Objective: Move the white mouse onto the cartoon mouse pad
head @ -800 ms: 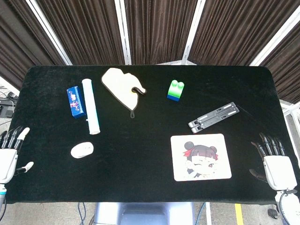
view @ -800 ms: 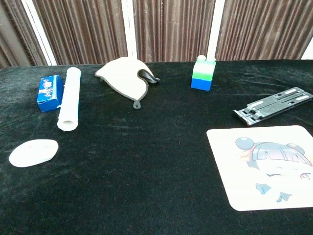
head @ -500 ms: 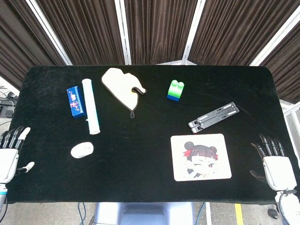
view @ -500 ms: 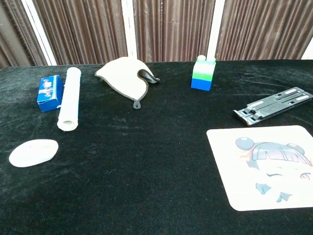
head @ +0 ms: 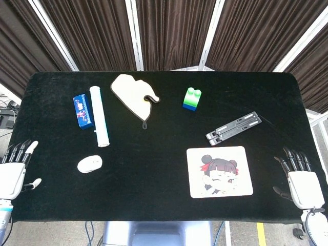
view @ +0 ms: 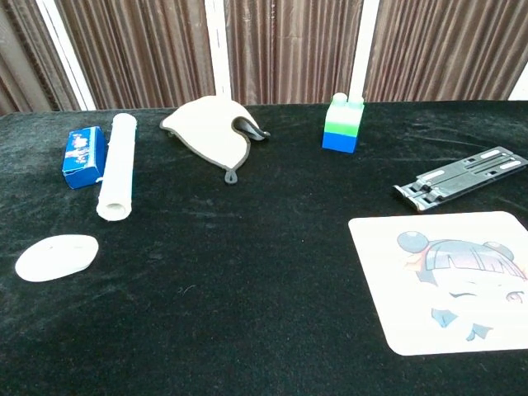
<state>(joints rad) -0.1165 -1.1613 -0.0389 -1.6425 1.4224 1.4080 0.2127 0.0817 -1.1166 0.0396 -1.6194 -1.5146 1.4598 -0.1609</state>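
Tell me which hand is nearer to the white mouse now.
Left. The left hand rests open at the table's left edge, close beside the white mouse. The right hand is open at the far right edge, beyond the cartoon mouse pad.

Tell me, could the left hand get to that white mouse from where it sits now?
Probably yes. The left hand is open at the table's near left edge, and the white mouse lies a little inward from it with only bare black cloth between. The rolled tube and blue box sit farther back, out of the path.
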